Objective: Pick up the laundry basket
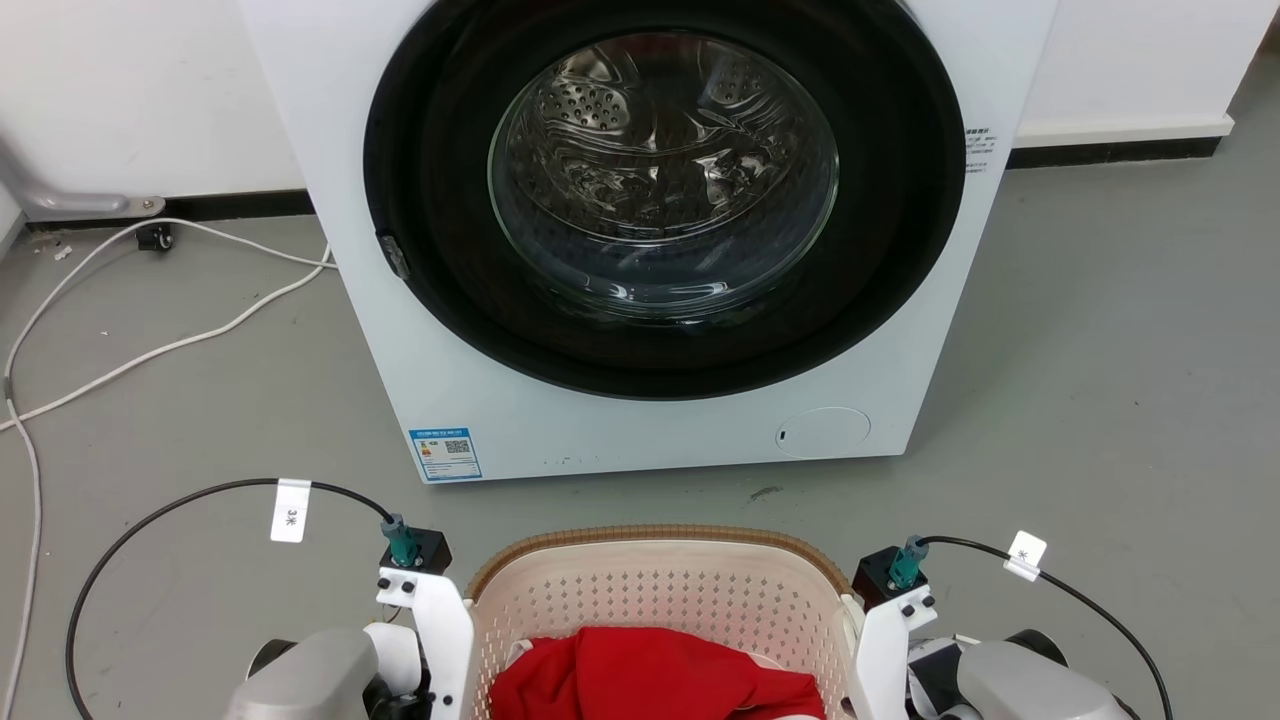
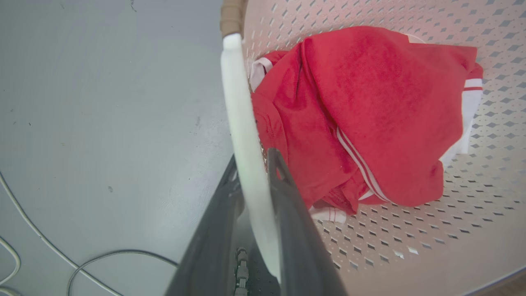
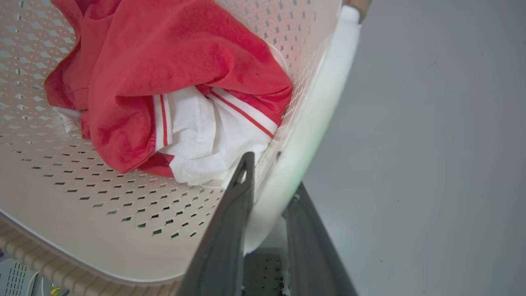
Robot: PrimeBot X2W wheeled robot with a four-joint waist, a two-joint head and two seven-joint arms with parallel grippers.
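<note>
The laundry basket (image 1: 650,535) is cream-white and perforated with a brown woven-look rim. It sits at the bottom centre of the head view, right in front of the washing machine. A red and white garment (image 1: 650,675) lies inside it. My left arm (image 1: 425,610) stands at its left side and my right arm (image 1: 885,620) at its right side. In the left wrist view my left gripper (image 2: 253,160) is shut on the basket's white side handle (image 2: 242,123). In the right wrist view my right gripper (image 3: 271,172) is shut on the other white handle (image 3: 320,107). Whether the basket is off the floor, I cannot tell.
A white washing machine (image 1: 650,430) with its round glass door (image 1: 660,170) shut stands just beyond the basket. White cables (image 1: 150,350) trail over the grey floor on the left. Open grey floor (image 1: 1120,380) lies to the right of the machine.
</note>
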